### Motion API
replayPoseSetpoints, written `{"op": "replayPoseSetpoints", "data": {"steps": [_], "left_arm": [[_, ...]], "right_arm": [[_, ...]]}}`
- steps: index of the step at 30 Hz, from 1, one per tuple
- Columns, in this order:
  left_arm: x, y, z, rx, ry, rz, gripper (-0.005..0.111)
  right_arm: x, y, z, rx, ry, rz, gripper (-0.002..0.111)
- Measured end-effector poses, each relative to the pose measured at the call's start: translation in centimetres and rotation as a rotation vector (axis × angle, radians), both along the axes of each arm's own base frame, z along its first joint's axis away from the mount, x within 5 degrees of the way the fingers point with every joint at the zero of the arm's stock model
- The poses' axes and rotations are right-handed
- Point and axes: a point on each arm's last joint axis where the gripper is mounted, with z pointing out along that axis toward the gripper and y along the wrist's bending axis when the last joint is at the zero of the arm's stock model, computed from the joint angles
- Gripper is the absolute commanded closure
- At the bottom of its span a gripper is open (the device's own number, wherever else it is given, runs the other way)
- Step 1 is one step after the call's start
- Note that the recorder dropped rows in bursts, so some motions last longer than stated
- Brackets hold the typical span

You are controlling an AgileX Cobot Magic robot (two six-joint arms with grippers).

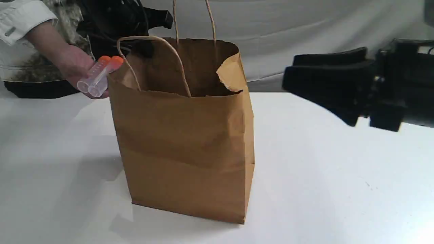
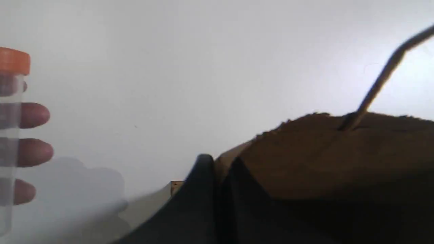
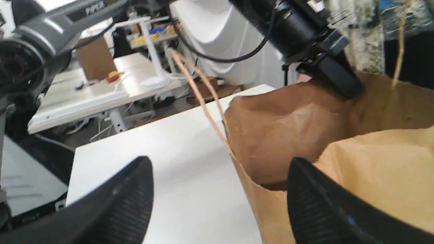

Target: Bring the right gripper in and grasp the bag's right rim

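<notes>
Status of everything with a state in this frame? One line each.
bag, upright on the table, mouth open, one rim corner folded in
tubes, capped, held in a hand beside the bag rim
left end effector, shut on the bag rim
right end effector, open, empty, clear of the bag

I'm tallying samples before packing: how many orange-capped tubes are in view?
2. Both orange-capped tubes lie side by side in the person's hand, left of the paper bag in the exterior view and outside it. The bag's inside is mostly hidden, so more may be in there.
</notes>
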Motion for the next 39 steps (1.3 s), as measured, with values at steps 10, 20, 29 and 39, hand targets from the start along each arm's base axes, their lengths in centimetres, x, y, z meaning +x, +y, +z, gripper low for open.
{"op": "replayPoseSetpoints", "data": {"steps": [10,20,29,39], "left_arm": [[-0.8,-2.5,-0.1,0.073,-0.012,0.001,0.107],[-0.8,-2.5,-0.1,0.076,-0.012,0.005,0.107],[-0.8,-2.4,-0.2,0.087,-0.014,0.007,0.107],[-0.7,-2.3,-0.2,0.09,-0.015,0.007,0.107]], "right_arm": [[0.3,4.3,2.2,-0.074,-0.163,0.127,0.05],[3.2,5.3,3.0,-0.106,-0.111,0.066,0.051],[4.9,6.4,-0.5,-0.122,0.019,0.136,0.051],[4.4,9.4,-0.9,-0.191,-0.029,0.091,0.053]]}}
